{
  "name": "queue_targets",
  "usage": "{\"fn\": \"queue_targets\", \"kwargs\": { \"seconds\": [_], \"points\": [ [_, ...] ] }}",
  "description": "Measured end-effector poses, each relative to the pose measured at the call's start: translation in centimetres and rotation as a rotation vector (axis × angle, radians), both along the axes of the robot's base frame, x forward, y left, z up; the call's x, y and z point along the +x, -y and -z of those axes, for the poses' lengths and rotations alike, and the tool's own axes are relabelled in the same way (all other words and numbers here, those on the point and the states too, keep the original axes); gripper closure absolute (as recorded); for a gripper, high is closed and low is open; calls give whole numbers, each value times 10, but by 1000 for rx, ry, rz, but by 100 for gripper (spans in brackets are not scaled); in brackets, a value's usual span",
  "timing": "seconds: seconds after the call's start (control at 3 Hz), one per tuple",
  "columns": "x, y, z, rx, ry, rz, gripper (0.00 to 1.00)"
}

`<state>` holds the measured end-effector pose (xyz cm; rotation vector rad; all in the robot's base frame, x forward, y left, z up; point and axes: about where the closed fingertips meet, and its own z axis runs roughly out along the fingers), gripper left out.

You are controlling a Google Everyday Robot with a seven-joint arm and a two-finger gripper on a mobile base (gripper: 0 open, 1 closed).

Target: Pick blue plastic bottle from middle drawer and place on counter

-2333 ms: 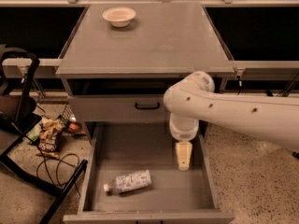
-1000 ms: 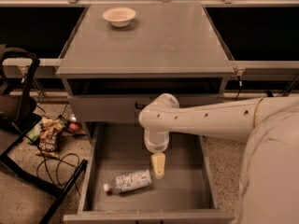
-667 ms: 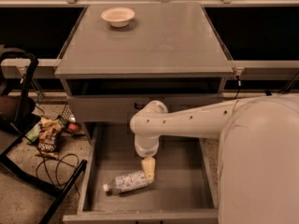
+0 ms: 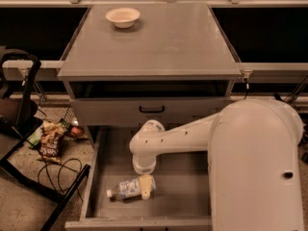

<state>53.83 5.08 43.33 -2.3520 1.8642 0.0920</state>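
The bottle (image 4: 126, 188) lies on its side near the front wall of the drawer (image 4: 183, 192) with the gripper (image 4: 146, 186) at its uncapped end, spread or closed unclear, so an off-centre squeeze could roll it away.

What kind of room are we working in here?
Probably a robot test lab, not a home kitchen: a grey cabinet counter with one bowl, loose cables and snack bags on the floor. The gripper is in the open drawer at the blue plastic bottle.

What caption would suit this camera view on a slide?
Robot claw at the bottle lying in the open drawer; a bowl sits on the counter above.
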Motion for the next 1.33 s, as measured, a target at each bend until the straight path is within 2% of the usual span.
{"fn": "queue_targets", "kwargs": {
  "seconds": [0.33, 0.67, 1.0, 1.33],
  "points": [
    [-2, -12, 36, 41, 19, 20, 0],
    [-1, -19, 55, 71, 19, 30, 0],
    [-3, -25, 60, 109, 0, 36, 18],
    [-9, -30, 39, 146, 1, 43, 43]
  ]
}}
